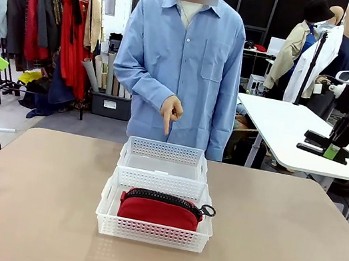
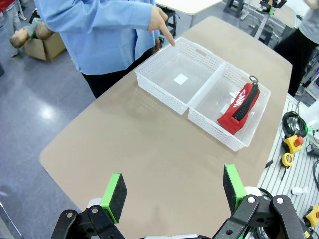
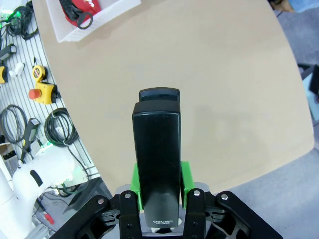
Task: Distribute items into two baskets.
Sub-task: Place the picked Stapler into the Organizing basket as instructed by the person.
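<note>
Pouch (image 1: 159,210) occupies near basket (image 1: 151,233); right gripper (image 3: 159,191) grasps stapler (image 3: 156,154); left gripper (image 2: 174,191) released. Next: carry stapler to far basket (image 1: 166,151) at 12 o'clock, where hand (image 1: 170,111) points

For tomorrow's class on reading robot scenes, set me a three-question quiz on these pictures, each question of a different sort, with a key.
1. True or false: the red pouch lies in the basket nearer the person.
2. Multiple choice: what does the right end effector hold? A) a pouch B) a black stapler C) nothing
3. Fill in: the person's hand points down at the ____ basket.

Key
1. False: it lies in the near basket, on the robot's side.
2. B
3. far; it holds neither item. The left end effector is open above the table.
</note>
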You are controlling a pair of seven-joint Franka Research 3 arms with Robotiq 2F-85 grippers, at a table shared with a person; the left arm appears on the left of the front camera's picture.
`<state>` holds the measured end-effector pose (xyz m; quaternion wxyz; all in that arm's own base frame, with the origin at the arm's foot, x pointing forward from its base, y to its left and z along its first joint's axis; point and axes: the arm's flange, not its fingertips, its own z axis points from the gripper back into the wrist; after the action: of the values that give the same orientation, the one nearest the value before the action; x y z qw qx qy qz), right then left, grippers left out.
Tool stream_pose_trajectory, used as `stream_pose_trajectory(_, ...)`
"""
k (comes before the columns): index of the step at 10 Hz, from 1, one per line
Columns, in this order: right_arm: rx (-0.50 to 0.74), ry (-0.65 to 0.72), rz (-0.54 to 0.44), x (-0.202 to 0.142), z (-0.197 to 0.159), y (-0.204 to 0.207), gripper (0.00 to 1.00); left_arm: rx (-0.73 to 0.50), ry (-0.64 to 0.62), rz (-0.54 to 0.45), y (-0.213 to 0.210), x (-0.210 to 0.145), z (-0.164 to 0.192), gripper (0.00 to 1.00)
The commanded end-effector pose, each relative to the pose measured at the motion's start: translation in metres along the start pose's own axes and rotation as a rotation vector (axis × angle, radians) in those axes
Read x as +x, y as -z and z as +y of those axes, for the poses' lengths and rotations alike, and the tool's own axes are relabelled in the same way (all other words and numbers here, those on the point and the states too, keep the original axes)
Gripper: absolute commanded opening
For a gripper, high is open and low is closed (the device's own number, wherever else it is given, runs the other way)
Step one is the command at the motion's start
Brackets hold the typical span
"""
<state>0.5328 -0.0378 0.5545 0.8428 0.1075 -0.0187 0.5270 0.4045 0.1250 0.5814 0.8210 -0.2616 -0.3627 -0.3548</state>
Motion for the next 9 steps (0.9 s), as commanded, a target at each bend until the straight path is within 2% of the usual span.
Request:
stream_pose_trajectory(1, -0.001, -0.01, -0.01, 0.01, -0.004, -0.002, 0.23, -0.012, 0.005, -0.022, -0.001, 0.0, -0.001, 1.0)
stream_pose_trajectory(5, 0.045, -0.12, 0.053, 0.09, -0.018, 0.022, 0.23, -0.012, 0.005, -0.022, -0.001, 0.0, -0.001, 1.0)
stream_pose_trajectory(7, 0.067, -0.183, 0.094, 0.127, -0.016, 0.039, 0.23, -0.012, 0.005, -0.022, -0.001, 0.0, -0.001, 1.0)
stream_pose_trajectory(9, 0.073, -0.205, 0.088, 0.154, -0.009, 0.05, 0.23, -0.012, 0.005, -0.022, -0.001, 0.0, -0.001, 1.0)
